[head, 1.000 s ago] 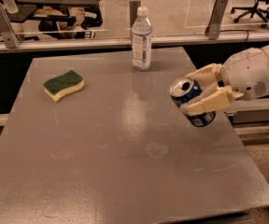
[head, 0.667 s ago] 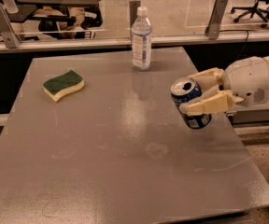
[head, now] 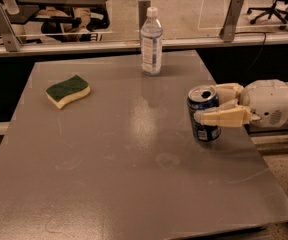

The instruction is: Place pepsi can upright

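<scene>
The pepsi can (head: 203, 113), dark blue with a silver opened top, stands upright on the grey table (head: 114, 169) near its right edge. My gripper (head: 209, 105) reaches in from the right. Its cream fingers (head: 223, 117) sit on both sides of the can, one in front and one behind. The can's base looks level with the tabletop.
A clear plastic water bottle (head: 151, 41) with a white cap stands at the table's back edge. A green and yellow sponge (head: 67, 90) lies at the left. A glass partition on metal posts runs behind the table. The table's right edge is just below my arm.
My gripper has lowered the can and turned it from tilted to upright, down to the tabletop. Bottle and sponge have not moved.
</scene>
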Robot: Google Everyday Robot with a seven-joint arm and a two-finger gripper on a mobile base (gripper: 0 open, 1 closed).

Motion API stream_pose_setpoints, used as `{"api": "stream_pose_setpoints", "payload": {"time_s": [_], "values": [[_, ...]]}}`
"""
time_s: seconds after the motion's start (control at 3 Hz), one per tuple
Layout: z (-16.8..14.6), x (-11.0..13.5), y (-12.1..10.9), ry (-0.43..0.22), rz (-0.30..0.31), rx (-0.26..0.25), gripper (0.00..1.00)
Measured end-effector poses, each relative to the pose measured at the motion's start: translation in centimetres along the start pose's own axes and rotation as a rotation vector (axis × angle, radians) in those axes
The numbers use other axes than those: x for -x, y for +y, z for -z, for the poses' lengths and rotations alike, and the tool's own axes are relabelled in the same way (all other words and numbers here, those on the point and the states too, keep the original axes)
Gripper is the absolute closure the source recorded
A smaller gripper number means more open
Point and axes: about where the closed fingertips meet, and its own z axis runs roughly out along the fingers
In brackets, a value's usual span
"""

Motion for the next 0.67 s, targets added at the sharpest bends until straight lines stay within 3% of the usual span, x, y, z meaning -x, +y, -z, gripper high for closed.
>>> {"api": "stream_pose_setpoints", "payload": {"time_s": [0.67], "values": [[0.04, -0.82, -0.81, -0.196, -0.047, -0.044, 1.0]]}}
